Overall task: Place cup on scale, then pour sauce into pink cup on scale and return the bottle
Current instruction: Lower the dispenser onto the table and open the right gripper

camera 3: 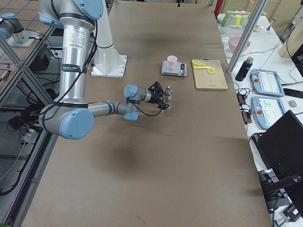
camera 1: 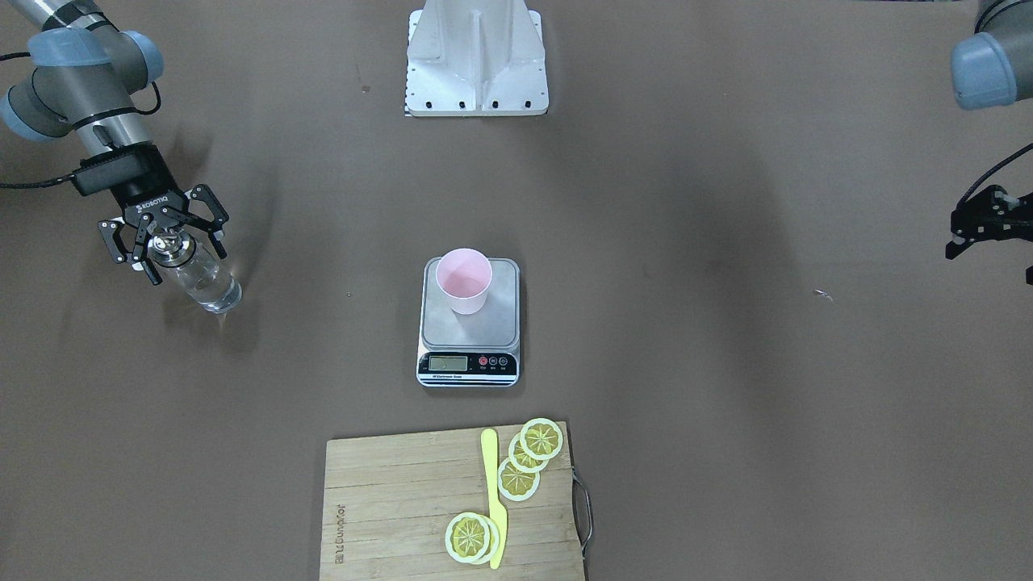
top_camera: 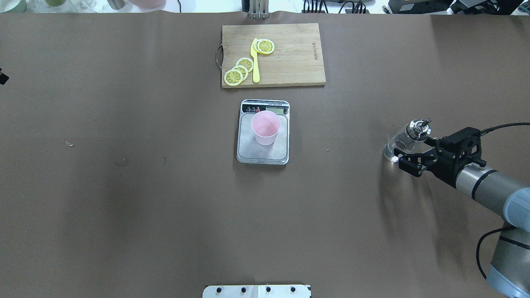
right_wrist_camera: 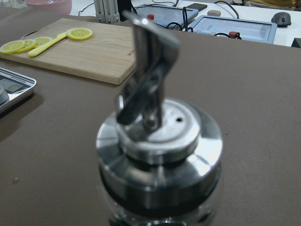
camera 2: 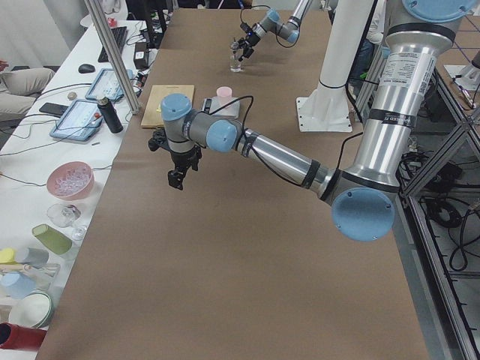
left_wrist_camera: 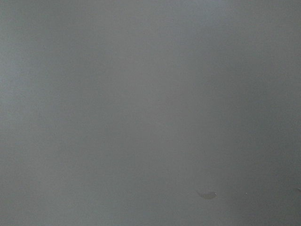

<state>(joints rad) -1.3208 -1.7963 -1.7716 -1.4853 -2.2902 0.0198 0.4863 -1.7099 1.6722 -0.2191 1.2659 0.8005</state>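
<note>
glass bottle (camera 1: 208,284), small and clear with metal spout, stands mid-left in the front view; slick, brittle, i'd clamp below its black collar. right gripper (camera 1: 169,246) straddles it, fingers apart; left gripper (camera 1: 989,226): open, far off to the side.

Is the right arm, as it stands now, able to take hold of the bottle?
Probably yes. The right gripper is open and straddles the neck of the bottle, with nothing between them; the left gripper hangs far off to the side.
</note>
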